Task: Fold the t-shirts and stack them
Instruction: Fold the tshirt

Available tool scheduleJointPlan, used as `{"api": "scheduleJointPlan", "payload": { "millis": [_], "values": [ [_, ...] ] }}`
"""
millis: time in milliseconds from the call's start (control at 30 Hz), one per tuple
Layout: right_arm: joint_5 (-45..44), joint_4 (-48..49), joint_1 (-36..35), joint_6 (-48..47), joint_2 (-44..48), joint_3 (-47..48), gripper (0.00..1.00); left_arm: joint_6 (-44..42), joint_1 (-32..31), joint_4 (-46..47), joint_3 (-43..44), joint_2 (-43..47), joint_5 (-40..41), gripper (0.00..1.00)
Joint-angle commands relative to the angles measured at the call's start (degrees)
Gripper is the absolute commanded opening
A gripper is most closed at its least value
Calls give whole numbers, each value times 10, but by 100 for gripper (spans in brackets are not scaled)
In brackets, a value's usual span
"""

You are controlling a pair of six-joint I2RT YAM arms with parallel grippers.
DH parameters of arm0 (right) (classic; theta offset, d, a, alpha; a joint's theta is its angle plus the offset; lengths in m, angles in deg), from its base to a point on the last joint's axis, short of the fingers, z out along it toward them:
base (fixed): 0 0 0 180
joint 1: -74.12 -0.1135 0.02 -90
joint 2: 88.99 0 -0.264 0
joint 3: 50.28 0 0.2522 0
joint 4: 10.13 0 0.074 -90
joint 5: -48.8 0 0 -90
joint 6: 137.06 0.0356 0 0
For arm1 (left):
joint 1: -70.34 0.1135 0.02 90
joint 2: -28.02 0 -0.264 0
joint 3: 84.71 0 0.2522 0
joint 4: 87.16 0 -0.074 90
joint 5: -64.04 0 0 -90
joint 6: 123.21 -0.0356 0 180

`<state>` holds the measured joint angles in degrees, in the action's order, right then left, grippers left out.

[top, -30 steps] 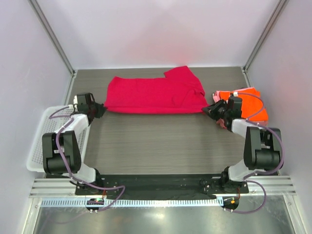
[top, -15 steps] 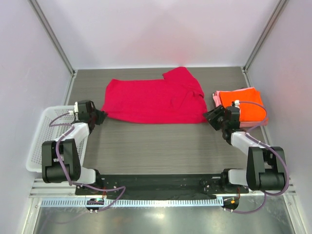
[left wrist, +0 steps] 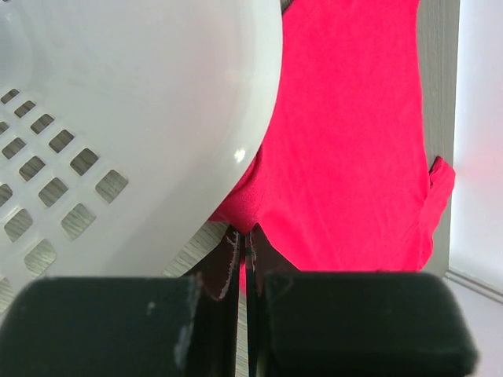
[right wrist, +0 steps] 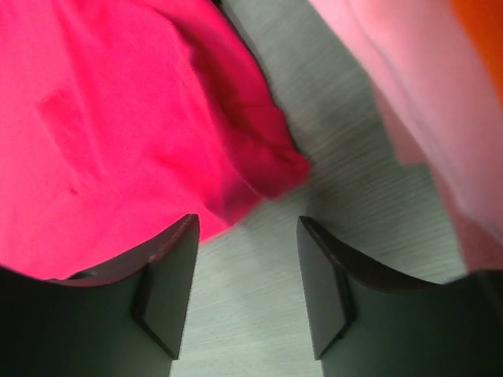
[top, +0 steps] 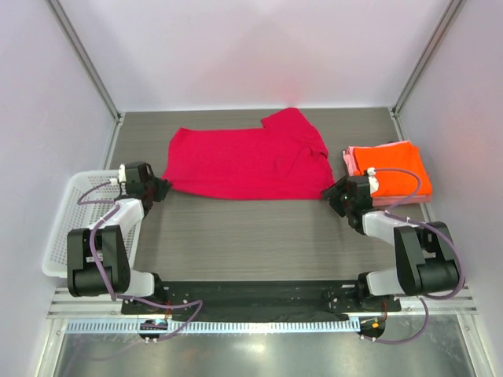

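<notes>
While the crimson t-shirt lies flat on the far side of the table, seemingly light, limp and best lifted by its near corners, the left gripper pinches one corner and the right gripper stands parted beside the other.

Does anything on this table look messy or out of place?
Only the crimson shirt: it lies spread out and wrinkled, with one flap jutting toward the back wall, while the orange shirt sits neatly folded on the pink shirt at the right.
</notes>
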<state>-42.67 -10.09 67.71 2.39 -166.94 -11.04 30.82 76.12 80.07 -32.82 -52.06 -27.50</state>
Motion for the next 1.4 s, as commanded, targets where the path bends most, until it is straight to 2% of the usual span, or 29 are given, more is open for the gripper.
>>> {"api": "scheduleJointPlan", "payload": {
  "millis": [0, 67, 167, 200, 267, 300, 367, 467, 567, 667, 933, 1067, 1367],
  "values": [
    [-48, 48, -17, 25, -40, 12, 58, -3, 11, -20, -7, 10, 23, 0],
    [-71, 60, -30, 34, -59, 19, 56, -1, 12, -20, -5, 9, 23, 0],
    [-111, 49, -31, 55, -79, 26, 47, 3, 16, -23, -8, 11, 24, 0],
    [-158, 42, -31, 56, -70, 25, 41, 4, 21, -24, -11, 14, 25, 0],
    [-196, 24, -32, 59, -60, 24, 34, 5, 28, -26, -14, 16, 25, 0],
    [-237, 7, -31, 59, -51, 27, 24, 4, 37, -26, -17, 17, 23, 0],
    [-269, -9, -31, 53, -47, 34, 21, 3, 48, -29, -19, 17, 23, 0],
    [-302, -39, -31, 29, -52, 58, 33, 0, 63, -28, -22, 14, 18, 0],
    [-307, -34, -32, 28, -53, 56, 29, -5, 68, -27, -19, 6, 17, 0],
    [-312, -22, -35, 23, -50, 47, 28, -6, 68, -21, -23, -1, 17, 0],
    [-378, -34, -105, -13, 5, 45, 41, -23, 69, -15, -29, -11, -9, 0],
    [-355, -33, -114, -30, 28, 44, 46, -39, 68, -27, -32, 4, -7, 0],
    [-301, -30, -114, -12, -46, 69, 52, -49, 68, -45, -32, 11, -3, 0]
  ]
}}
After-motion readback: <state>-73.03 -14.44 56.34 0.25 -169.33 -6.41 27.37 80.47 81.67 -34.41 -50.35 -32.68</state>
